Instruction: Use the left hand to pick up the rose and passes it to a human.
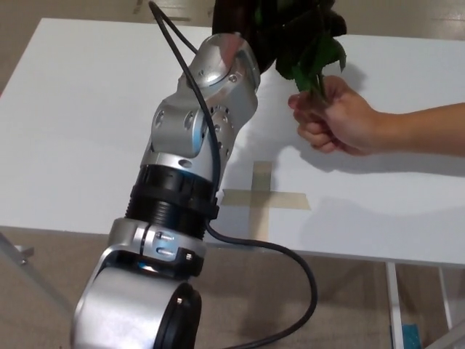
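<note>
My left arm (196, 131) reaches up over the white table (87, 109). Its black hand (234, 14) sits at the top edge of the head view, partly cut off, and is shut on the rose. Only the rose's dark green leaves (309, 43) and a short piece of stem show; the blossoms are out of the picture. A person's hand (336, 116) comes in from the right and is closed in a fist around the lower stem, just right of and below my hand. My right hand is not in view.
A cross of beige tape (263, 195) lies on the table near its front edge. A black cable (290, 254) loops from my left arm down past the table edge. The person's forearm (429, 129) stretches over the table's right side.
</note>
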